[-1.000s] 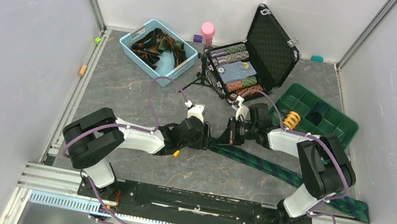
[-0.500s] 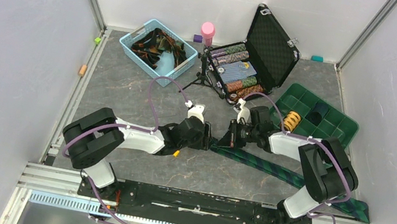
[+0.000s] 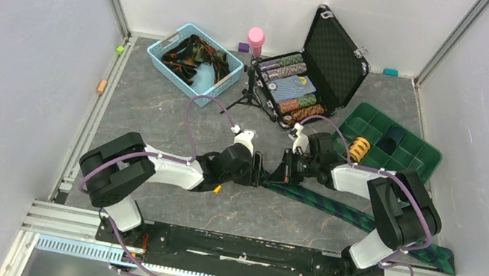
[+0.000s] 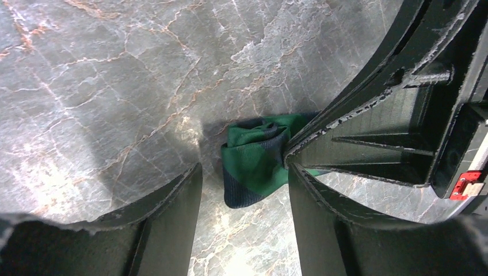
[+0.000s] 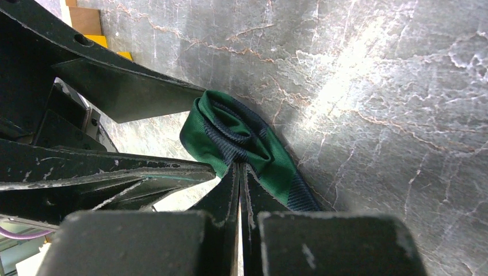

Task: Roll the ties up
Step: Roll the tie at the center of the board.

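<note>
A dark green-and-navy plaid tie (image 3: 335, 207) lies across the table, running from the centre to the near right. Its centre end is wound into a small roll (image 5: 230, 129). My right gripper (image 5: 239, 168) is shut, its tips pinching the fabric at the roll's core. My left gripper (image 4: 244, 168) faces it from the left and stands open, its fingers straddling the roll (image 4: 253, 158); the roll sits close to its right finger (image 4: 322, 218). In the top view the two grippers, left (image 3: 262, 169) and right (image 3: 275, 173), meet tip to tip.
A blue basket (image 3: 163, 63) of loose ties stands at the back left. An open black case (image 3: 336, 55) holds rolled ties, with a pink-topped tripod (image 3: 256, 37) next to it. A green tray (image 3: 414, 149) at the right holds a yellow-orange roll (image 3: 359, 148).
The left gripper has edged right toward the right gripper and spread a little wider. The right gripper has shifted slightly right with the roll in it.
</note>
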Robot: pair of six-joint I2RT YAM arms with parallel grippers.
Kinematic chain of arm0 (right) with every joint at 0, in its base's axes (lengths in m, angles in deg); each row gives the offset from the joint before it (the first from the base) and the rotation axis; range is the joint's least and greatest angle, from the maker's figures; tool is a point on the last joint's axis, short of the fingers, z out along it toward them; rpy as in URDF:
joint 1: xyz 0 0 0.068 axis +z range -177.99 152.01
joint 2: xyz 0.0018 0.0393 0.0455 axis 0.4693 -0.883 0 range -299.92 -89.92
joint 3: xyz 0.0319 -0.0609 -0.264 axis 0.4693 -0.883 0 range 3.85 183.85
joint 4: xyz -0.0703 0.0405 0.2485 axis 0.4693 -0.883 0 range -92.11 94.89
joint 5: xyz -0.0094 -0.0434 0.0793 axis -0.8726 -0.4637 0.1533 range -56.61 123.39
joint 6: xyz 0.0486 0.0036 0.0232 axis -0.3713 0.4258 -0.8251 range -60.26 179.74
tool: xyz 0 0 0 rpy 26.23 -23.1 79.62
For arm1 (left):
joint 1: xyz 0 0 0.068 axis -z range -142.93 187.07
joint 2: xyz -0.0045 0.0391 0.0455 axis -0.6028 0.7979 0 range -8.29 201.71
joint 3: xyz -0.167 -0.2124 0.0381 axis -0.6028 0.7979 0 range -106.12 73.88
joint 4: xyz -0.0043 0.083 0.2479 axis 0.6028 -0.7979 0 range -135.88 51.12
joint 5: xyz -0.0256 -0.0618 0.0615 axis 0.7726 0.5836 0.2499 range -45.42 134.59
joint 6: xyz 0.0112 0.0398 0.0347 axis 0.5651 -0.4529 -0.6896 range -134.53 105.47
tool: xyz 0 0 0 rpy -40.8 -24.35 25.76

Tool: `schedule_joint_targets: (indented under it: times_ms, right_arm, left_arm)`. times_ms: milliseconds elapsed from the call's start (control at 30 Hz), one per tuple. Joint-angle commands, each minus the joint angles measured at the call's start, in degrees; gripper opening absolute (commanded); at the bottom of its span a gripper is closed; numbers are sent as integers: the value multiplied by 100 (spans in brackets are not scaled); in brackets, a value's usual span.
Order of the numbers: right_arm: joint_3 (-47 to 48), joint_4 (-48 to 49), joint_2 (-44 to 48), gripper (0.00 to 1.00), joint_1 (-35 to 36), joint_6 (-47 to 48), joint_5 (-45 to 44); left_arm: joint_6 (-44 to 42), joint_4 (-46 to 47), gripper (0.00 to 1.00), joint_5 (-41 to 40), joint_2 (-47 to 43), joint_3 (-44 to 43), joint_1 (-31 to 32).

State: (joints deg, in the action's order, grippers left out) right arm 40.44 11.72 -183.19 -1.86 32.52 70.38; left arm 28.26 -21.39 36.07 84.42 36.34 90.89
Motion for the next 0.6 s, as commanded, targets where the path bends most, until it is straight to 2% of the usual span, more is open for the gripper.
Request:
schedule_joint_targets:
  times_ms: [0, 400, 567]
  right_arm:
    - [-97, 118, 63, 0, 23, 46, -152]
    - [-91, 107, 5, 0, 18, 78, -156]
    - [-92, 94, -14, 0, 23, 94, -182]
  left_arm:
    - [19, 326, 63, 216, 182, 81, 23]
    - [176, 1023, 56, 527, 405, 345, -38]
    - [145, 1167, 44, 636, 372, 429, -78]
